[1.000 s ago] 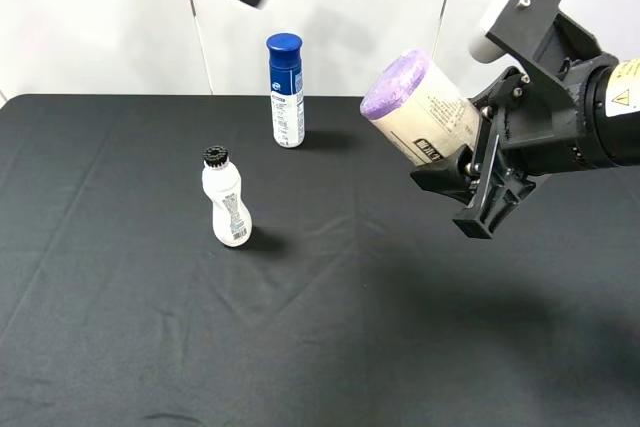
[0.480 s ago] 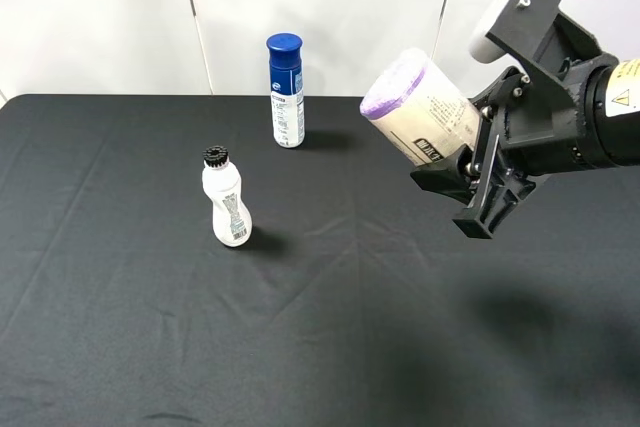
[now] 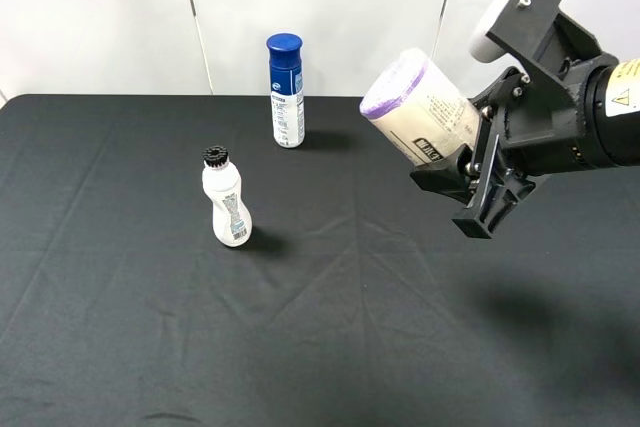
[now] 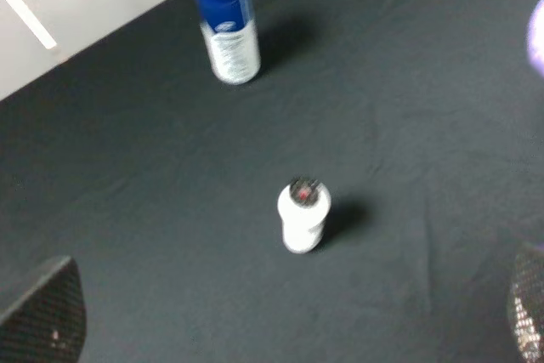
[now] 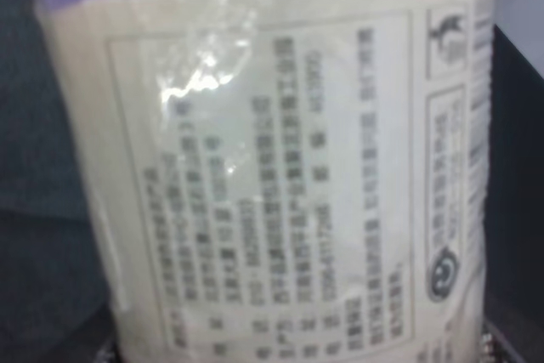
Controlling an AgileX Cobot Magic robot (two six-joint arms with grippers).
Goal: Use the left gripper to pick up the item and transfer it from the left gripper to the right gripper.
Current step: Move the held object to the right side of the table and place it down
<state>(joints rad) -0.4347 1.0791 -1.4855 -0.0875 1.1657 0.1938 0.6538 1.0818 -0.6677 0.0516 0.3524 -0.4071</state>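
The item (image 3: 418,107), a fat roll with a lilac end, cream wrap and a black label, is held tilted in the air above the table's right side. My right gripper (image 3: 462,157) is shut on its lower end. The roll's printed wrap (image 5: 272,167) fills the right wrist view and hides the fingers. My left gripper (image 4: 285,308) is out of the exterior view. In the left wrist view its two fingertips (image 4: 42,312) stand far apart at the frame's corners, open and empty, high above the table. A lilac blur of the item (image 4: 537,36) shows at that view's edge.
A white waisted bottle with a black cap (image 3: 227,200) stands left of centre on the black tablecloth (image 3: 320,327); it also shows in the left wrist view (image 4: 302,216). A tall blue-capped bottle (image 3: 286,90) stands at the back, also in the left wrist view (image 4: 223,19). A white wall lies behind.
My left gripper, seen open at the top of the exterior view a second ago, has withdrawn up and left out of that view. The right gripper still holds the roll in place.
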